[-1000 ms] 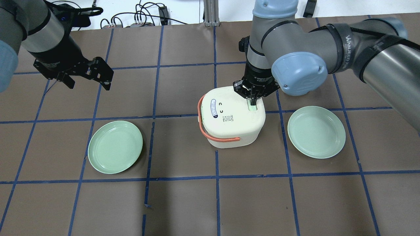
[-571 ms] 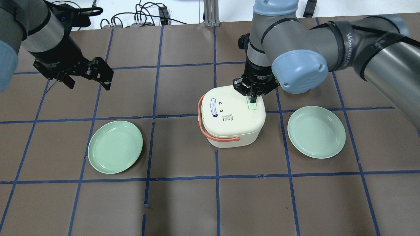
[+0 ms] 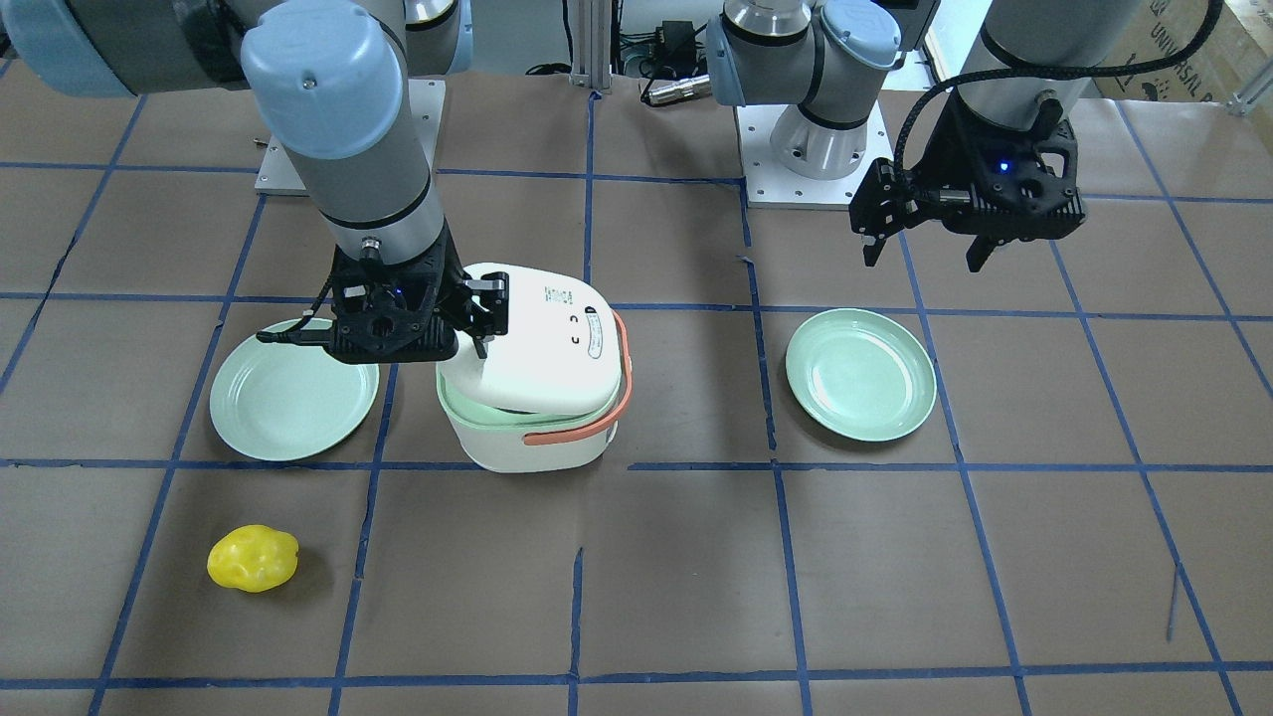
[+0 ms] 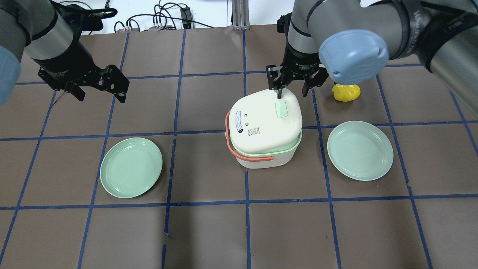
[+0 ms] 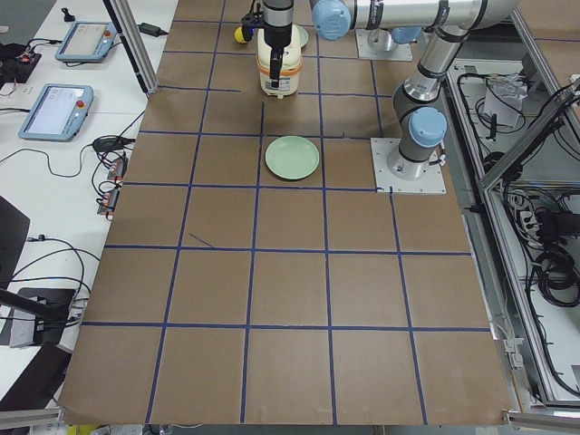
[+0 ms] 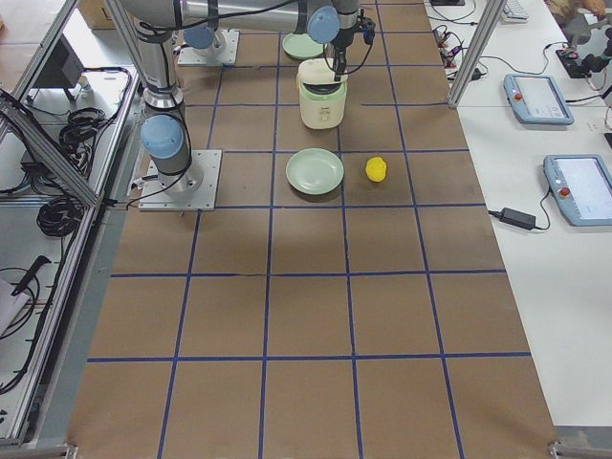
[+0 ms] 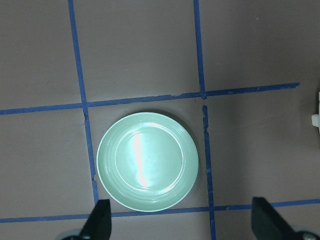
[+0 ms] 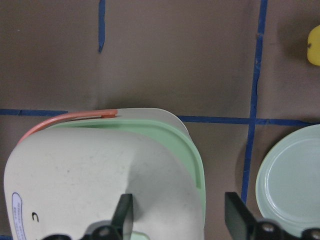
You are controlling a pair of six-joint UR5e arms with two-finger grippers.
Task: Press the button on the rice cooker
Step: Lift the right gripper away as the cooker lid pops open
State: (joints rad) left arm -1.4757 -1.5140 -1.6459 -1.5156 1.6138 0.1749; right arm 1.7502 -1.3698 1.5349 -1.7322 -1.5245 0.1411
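Rice cooker button (image 4: 281,109) just under the right tool (image 4: 291,92), fingers apart.

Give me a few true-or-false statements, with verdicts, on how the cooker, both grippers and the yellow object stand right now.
1. The rice cooker lid is raised, baring a green rim. True.
2. The right gripper is shut on the button. False: it is open, above the lid's edge beside the button.
3. The left gripper is open and empty. True.
4. The yellow object lies on a plate. False: it lies on the table, apart from the nearest plate.
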